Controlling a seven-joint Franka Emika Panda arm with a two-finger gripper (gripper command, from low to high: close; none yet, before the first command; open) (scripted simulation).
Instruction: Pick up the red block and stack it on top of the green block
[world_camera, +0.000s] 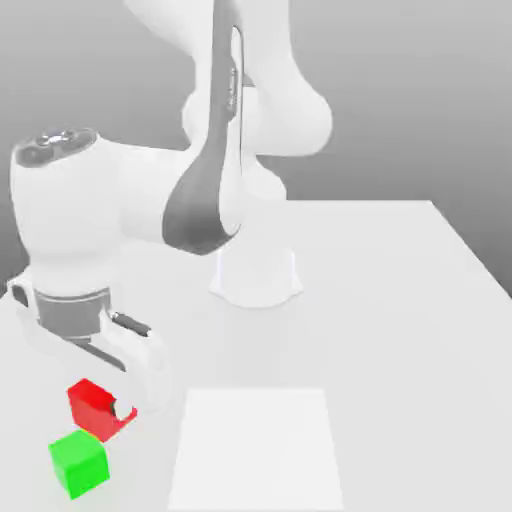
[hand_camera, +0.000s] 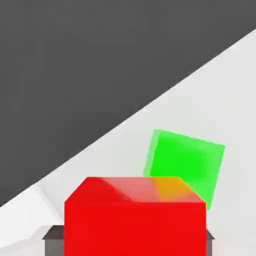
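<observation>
The red block (world_camera: 92, 404) sits between the fingers of the gripper (world_camera: 118, 408), near the exterior view's left edge, low in the frame. From the hand view the red block (hand_camera: 135, 220) looms close, with dark finger pads peeking out on either flank of it at its base, so the claw is closed narrow on the cube. Whether the block is lifted clear of the surface or touching it, I cannot tell.

And there's the green block (world_camera: 79, 463), just beside the red one, at about seven o'clock from it in the exterior view, the two cubes' corners very near each other. In the hand view the green block (hand_camera: 184, 164) lies beyond the red, at roughly one o'clock, turned slightly askew. Nothing sits between the two cubes.

Other furniture: a pale rectangular patch (world_camera: 255, 447) lies flat on the table (world_camera: 400, 300), at three o'clock from the blocks and well apart from them. The arm's round white base (world_camera: 256, 276) stands further back at mid-table.

Now the arm (world_camera: 215, 150): it rises from the base, folds over at a grey-sided elbow link, and swings down toward the exterior view's left. The bulky white wrist (world_camera: 65, 220) hangs above the blocks, with the hand tilted so the fingers point down and toward five o'clock onto the red cube.

The tabletop is plain white and matte. Behind it, a bare grey backdrop, darker toward the bottom.
</observation>
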